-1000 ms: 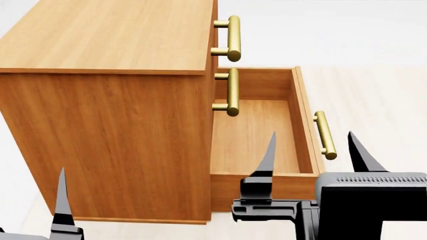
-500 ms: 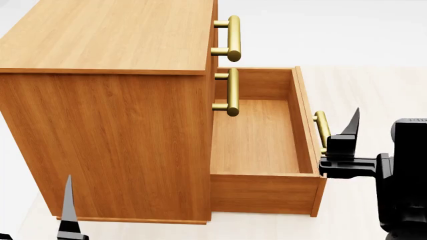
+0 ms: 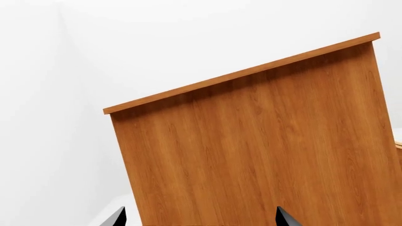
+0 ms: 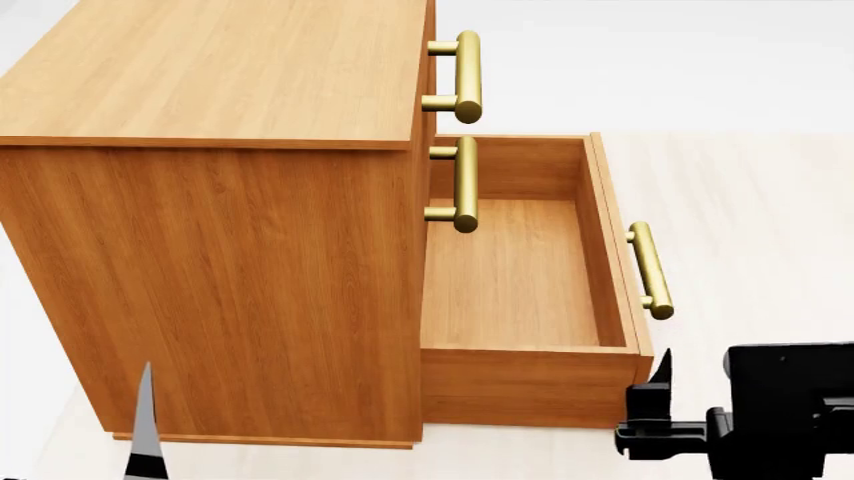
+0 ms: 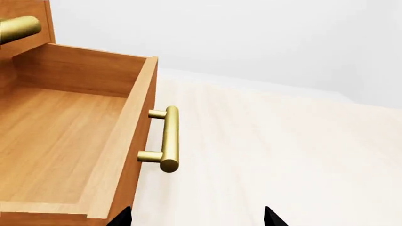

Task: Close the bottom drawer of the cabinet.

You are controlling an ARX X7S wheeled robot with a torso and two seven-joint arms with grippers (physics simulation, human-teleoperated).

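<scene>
Plain white ground surrounds the cabinet (image 4: pixel 214 230), whose bottom drawer (image 4: pixel 527 275) stands pulled fully out, brass handle (image 5: pixel 166 139) exposed. Right claw (image 5: pixel 196 217) hangs empty near the drawer's front corner, fingers spread, seemingly placed to push the front inward. Left claw (image 3: pixel 199 219), likewise spread and empty, faces the cabinet's side.

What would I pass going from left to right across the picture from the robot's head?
Left gripper tip → cabinet → upper drawer handles → open bottom drawer → its brass handle → right gripper.
</scene>
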